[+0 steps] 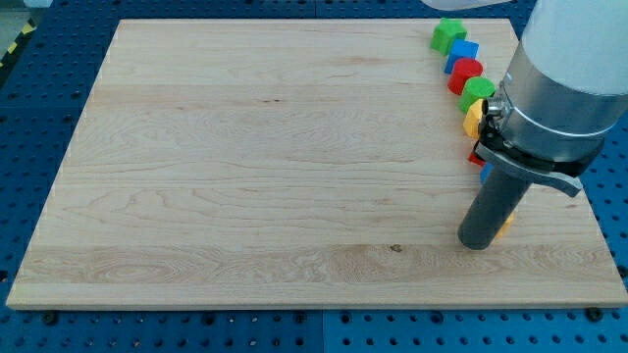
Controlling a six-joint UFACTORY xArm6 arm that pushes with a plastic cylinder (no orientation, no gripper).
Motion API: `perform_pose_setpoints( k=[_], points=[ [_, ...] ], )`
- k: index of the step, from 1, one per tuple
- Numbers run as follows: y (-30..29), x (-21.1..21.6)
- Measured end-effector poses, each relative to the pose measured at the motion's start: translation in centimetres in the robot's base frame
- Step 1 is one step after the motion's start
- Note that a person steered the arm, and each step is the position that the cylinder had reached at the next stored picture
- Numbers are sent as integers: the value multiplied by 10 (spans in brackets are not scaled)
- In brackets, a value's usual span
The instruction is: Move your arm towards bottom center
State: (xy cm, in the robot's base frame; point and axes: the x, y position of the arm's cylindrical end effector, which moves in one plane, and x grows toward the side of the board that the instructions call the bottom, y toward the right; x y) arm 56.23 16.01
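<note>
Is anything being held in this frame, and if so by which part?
Nothing is held. My tip rests on the wooden board near the view's right edge, with the row of coloured blocks just above it.

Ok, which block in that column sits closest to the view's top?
The green block: it heads the column at the board's top right, with the blue block just below it.
</note>
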Motion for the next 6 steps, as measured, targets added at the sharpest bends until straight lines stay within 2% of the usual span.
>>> perform_pose_setpoints(
  k=[3,4,5,6],
  points=[
    [-7,-22],
    [-59,-30],
    [-98,-57],
    [-101,-58]
  ],
)
